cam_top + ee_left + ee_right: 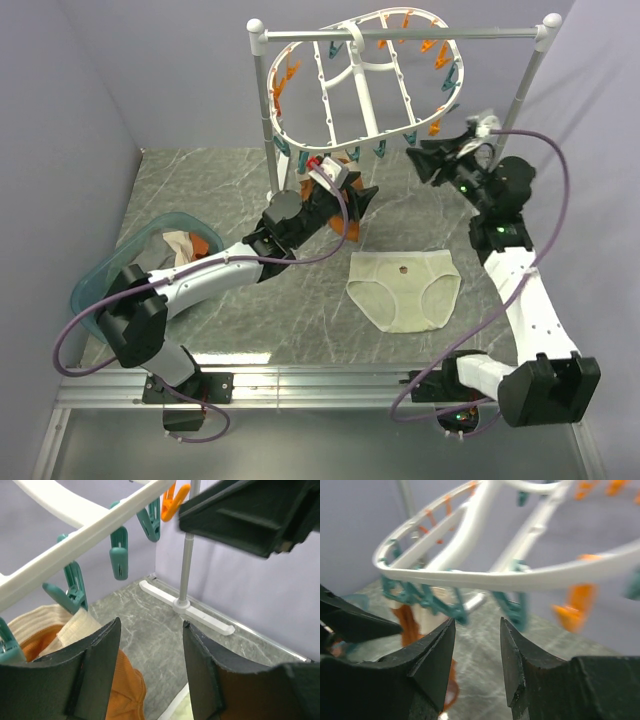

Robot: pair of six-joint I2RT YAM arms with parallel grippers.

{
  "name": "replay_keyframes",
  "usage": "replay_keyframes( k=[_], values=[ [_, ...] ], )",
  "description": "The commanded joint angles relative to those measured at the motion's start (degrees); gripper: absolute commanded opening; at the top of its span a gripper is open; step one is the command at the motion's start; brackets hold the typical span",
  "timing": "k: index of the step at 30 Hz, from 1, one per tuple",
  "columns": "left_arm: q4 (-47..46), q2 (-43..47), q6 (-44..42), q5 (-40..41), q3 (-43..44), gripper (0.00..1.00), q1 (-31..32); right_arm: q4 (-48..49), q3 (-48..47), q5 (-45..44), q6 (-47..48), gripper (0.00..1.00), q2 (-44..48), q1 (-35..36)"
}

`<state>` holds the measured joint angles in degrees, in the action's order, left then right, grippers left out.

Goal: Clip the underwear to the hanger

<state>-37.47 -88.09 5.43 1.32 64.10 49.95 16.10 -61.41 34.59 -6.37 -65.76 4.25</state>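
The pale cream underwear lies flat on the table, waistband toward the back, with a small dark dot near the band. The white oval hanger hangs from the rail, with orange and teal clips around its rim. My left gripper is open and empty, just under the hanger's near rim and above the underwear's far left corner. In its wrist view the gripper has teal clips above it. My right gripper is open and empty, level with the near right rim; in its wrist view the gripper points toward that rim.
An orange-brown garment with a cream ribbed waistband hangs from the hanger's near clips. The white rail stand carries the hanger; its post and foot stand by the back wall. A teal basket with clothes sits at the left.
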Motion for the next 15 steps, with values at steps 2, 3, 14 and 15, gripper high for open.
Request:
replay_keyframes(
  k=[2, 3, 14, 15],
  values=[
    [-3.75, -3.39, 1.94, -0.18, 5.59, 0.57, -0.73, -4.74, -3.89, 2.06, -0.14, 0.49, 2.39, -9.06],
    [-2.62, -4.01, 2.56, -0.18, 7.52, 0.57, -1.08, -5.19, -5.11, 2.5, -0.13, 0.49, 2.3, -10.48],
    [-2.08, -6.39, 4.06, -2.2, 10.17, 0.58, -3.28, -1.34, -11.62, 8.12, 0.92, 0.52, -6.22, -19.1],
    [-1.9, -6.3, 4.06, -2.38, 10.17, 0.59, -3.28, -0.72, -12.94, 8.47, 0.75, 0.52, -7.1, -19.1]
  ],
)
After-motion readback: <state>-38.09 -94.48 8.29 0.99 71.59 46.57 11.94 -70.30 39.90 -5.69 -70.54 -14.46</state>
